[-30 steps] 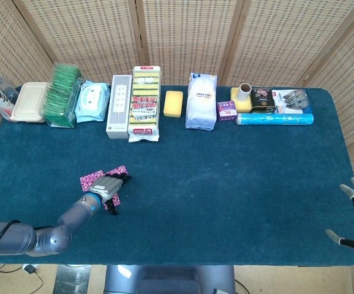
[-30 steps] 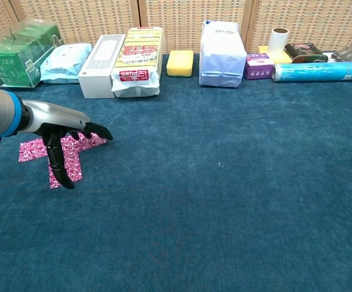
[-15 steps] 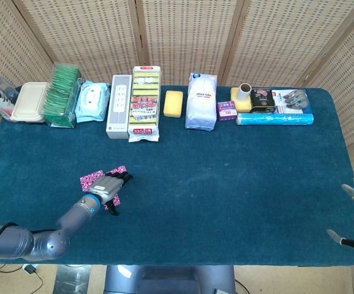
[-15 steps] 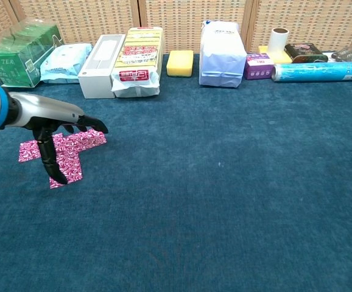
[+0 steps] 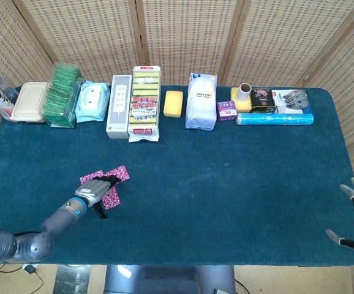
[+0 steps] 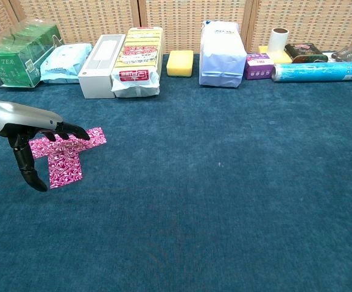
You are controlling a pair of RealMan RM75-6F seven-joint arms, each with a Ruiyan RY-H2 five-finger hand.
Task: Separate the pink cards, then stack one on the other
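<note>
Pink patterned cards (image 6: 66, 155) overlapped, crossed in a T

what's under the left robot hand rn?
The left robot hand hangs over the left part of two overlapping pink patterned cards on the blue cloth table. Contact and the covered card ends cannot be seen.
</note>
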